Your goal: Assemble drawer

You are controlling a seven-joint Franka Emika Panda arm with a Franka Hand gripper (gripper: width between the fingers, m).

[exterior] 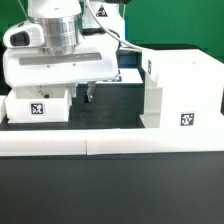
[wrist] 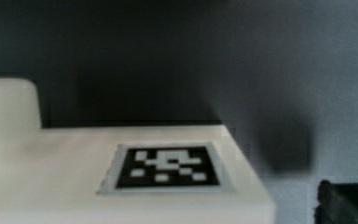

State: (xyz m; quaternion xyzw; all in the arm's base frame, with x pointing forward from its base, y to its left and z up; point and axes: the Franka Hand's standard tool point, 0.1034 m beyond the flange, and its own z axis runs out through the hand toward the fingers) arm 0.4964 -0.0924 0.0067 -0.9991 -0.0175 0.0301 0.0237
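The tall boxy drawer housing [exterior: 180, 88] stands at the exterior view's right, with a tag on its front. A small white tray [exterior: 40, 106] with a tag stands at the exterior view's left, directly under the arm's hand. A second white part [exterior: 130, 74] shows behind, between the hand and the housing. My gripper [exterior: 80, 96] hangs low over the tray's right end. One dark finger [exterior: 88, 95] shows just beside the tray, and the other is hidden. In the wrist view a white tagged surface [wrist: 167, 167] fills the lower frame. One finger [wrist: 350, 200] shows at the frame's edge, so the jaws stand apart and hold nothing.
A long low white border wall [exterior: 110, 146] runs across the front of the black table. The housing stands close to the gripper on the exterior view's right. Dark table shows between the tray and the housing [exterior: 115, 110].
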